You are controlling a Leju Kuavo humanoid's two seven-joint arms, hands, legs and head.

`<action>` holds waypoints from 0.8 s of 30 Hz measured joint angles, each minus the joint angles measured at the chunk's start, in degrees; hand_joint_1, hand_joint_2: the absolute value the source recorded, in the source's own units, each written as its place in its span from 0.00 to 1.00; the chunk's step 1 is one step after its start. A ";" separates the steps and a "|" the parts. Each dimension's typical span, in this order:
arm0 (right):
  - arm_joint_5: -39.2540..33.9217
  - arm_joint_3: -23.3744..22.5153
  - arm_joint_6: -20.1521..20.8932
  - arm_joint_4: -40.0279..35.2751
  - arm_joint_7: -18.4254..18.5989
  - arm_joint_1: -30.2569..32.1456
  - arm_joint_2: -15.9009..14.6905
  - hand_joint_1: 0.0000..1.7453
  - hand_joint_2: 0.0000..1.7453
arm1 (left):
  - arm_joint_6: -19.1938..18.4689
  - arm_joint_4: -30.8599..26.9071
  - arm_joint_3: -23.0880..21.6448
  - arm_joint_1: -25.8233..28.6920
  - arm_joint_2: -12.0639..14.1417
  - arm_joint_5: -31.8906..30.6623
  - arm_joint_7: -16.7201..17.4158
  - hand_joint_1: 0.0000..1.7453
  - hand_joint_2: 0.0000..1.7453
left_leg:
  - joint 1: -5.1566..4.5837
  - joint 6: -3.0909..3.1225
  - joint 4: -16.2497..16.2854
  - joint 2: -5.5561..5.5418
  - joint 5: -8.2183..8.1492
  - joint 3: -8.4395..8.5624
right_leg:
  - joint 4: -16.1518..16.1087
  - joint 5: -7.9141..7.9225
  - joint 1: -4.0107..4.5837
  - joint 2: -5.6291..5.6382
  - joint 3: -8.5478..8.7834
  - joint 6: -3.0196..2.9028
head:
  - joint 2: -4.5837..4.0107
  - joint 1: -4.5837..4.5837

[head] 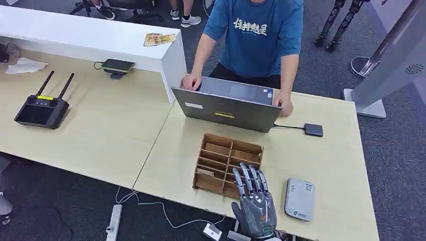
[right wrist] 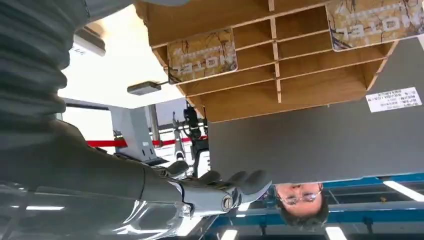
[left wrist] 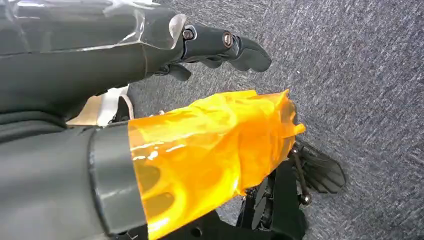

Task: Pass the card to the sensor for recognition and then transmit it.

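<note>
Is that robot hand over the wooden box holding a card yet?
No. The right hand hovers over the wooden box with fingers spread and empty; cards lie in the box's slots.

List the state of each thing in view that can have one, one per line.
Right robot hand: open, fingers spread over the wooden organizer, holding nothing.
Left robot hand: hanging over the carpet, open, holding nothing.
Wooden organizer: cards in two slots.
Laptop: open, a person's hands on it.
Card reader: lying flat, bare.
</note>
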 joint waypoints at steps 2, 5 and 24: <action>-0.70 0.00 -0.07 1.89 0.84 -1.15 0.26 0.00 1.00 | -0.02 -0.02 0.00 0.00 0.00 -0.02 0.02 0.00 0.00 | 0.00 0.00 0.00 0.02 0.00 0.01 | 0.00 0.01 0.00 0.02 0.00 0.00 | 0.00 -0.02; -0.77 0.30 0.46 5.20 3.21 -3.51 0.37 0.00 1.00 | -0.04 0.00 -0.02 -0.01 0.00 -0.02 0.20 0.00 0.00 | 0.00 0.00 0.00 0.00 0.01 0.01 | 0.00 0.01 0.00 0.00 0.00 0.00 | 0.00 0.02; -3.00 5.66 13.31 9.51 10.28 -9.99 -1.68 0.00 1.00 | -1.00 -0.02 0.00 0.00 -0.02 1.22 0.83 0.00 0.00 | 0.00 0.00 0.00 0.00 0.01 0.01 | 0.00 0.00 0.00 0.00 -0.01 -0.01 | 0.00 0.00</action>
